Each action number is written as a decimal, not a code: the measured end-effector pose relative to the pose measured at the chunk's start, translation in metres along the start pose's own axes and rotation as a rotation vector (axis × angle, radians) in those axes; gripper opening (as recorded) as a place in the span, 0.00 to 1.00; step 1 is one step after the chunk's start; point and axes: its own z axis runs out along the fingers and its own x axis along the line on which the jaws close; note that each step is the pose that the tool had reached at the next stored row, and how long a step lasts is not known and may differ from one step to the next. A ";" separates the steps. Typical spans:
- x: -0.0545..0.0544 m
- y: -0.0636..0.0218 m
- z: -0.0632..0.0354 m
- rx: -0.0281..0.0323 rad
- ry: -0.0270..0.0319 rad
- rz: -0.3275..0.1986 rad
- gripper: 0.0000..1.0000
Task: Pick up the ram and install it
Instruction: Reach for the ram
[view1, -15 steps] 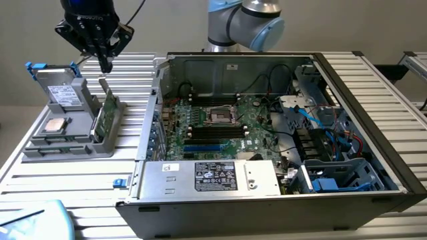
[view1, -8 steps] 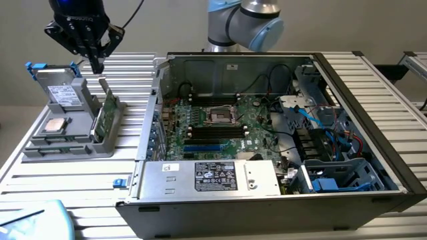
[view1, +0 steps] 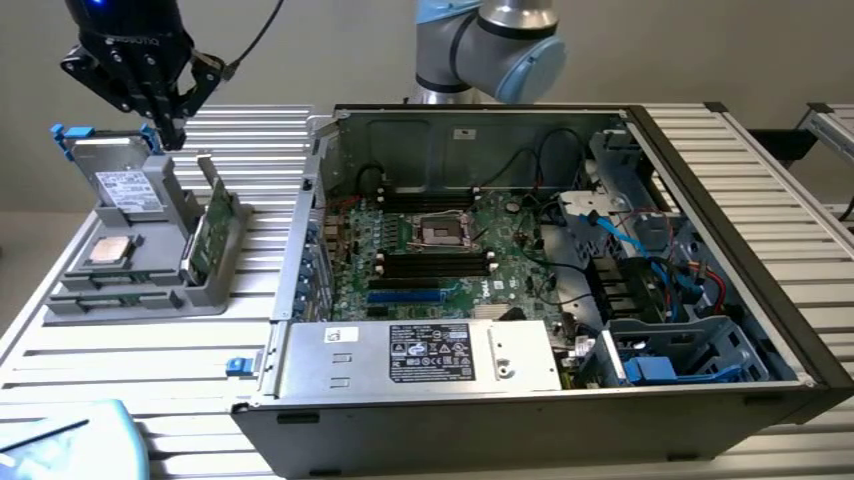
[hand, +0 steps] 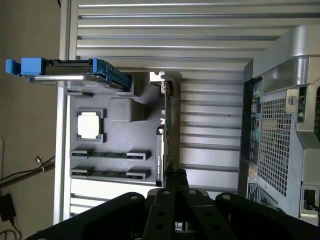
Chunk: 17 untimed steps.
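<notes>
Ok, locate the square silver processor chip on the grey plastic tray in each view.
Exterior view: the square silver processor chip lies on the grey plastic tray at the exterior view's left, outside the computer case.
Wrist view: the chip sits in a tray pocket between the blue-bracketed drive and two green ram sticks.
Shared landmark: that upright blue-bracketed drive.

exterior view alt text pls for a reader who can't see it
A black gripper, jaws shut, hangs above a grey parts tray on the exterior view's left; the tray holds a hard drive, a processor and the ram. Right of it an open computer case shows its green motherboard.
</notes>
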 end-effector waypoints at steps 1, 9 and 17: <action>0.001 0.0000 0.0003 0.0015 0.0005 -0.009 0.11; 0.010 0.0003 0.0026 0.0133 0.0057 -0.083 0.11; 0.032 0.0012 0.0058 0.0221 0.0073 -0.099 0.11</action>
